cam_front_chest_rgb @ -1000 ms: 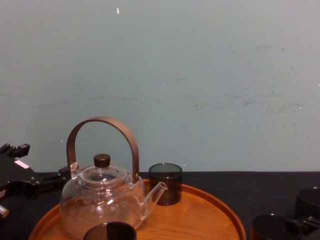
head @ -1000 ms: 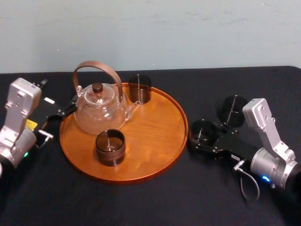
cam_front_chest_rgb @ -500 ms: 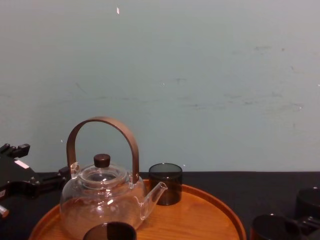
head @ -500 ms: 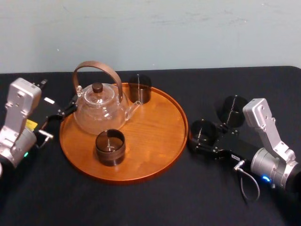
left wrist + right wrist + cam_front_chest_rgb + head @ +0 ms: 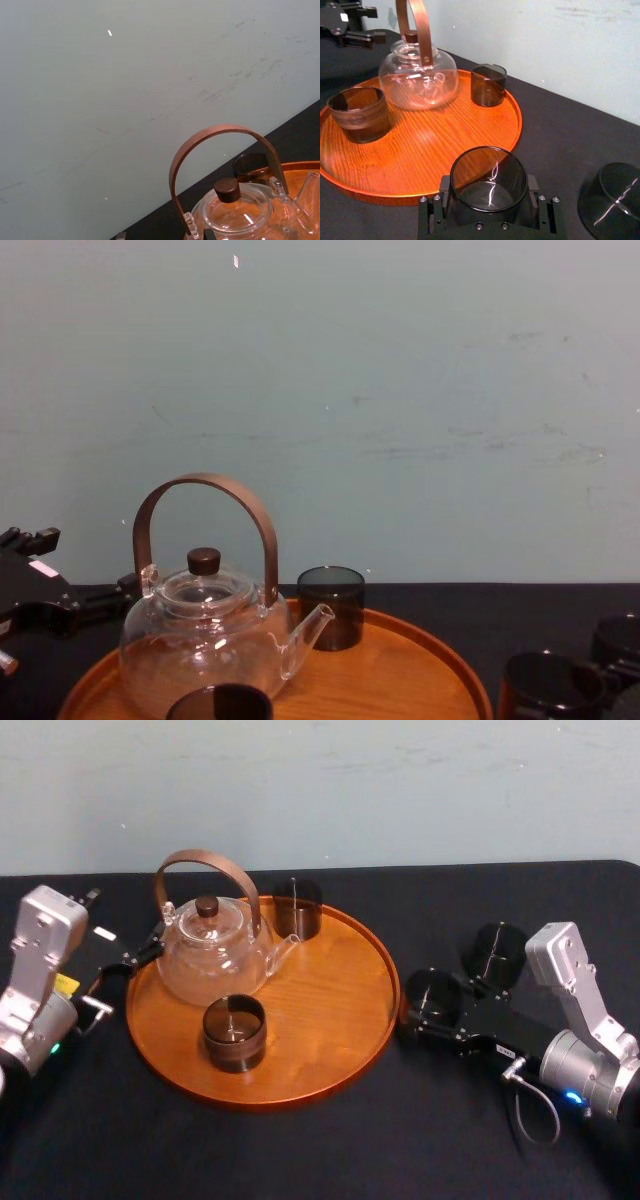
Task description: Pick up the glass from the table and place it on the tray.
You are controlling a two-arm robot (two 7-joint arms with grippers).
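Observation:
A dark smoked glass [image 5: 432, 995] hangs just off the black table, right of the round orange-brown tray [image 5: 330, 990]. My right gripper [image 5: 428, 1006] is shut on it. In the right wrist view both fingers press the sides of the glass [image 5: 488, 177], which is upright with its mouth open, close to the rim of the tray [image 5: 512, 125]. The chest view shows the glass [image 5: 545, 685] at the lower right. My left gripper [image 5: 128, 968] is parked open at the tray's left edge, beside the teapot.
On the tray stand a glass teapot [image 5: 212, 955] with a brown handle and two dark glasses [image 5: 234, 1032] [image 5: 297, 908]. Another dark glass [image 5: 497, 952] sits upright on the table behind my right gripper. The right half of the tray is bare.
My right gripper's fingers have closed onto the glass and lifted it slightly off the table. The left arm has not moved.

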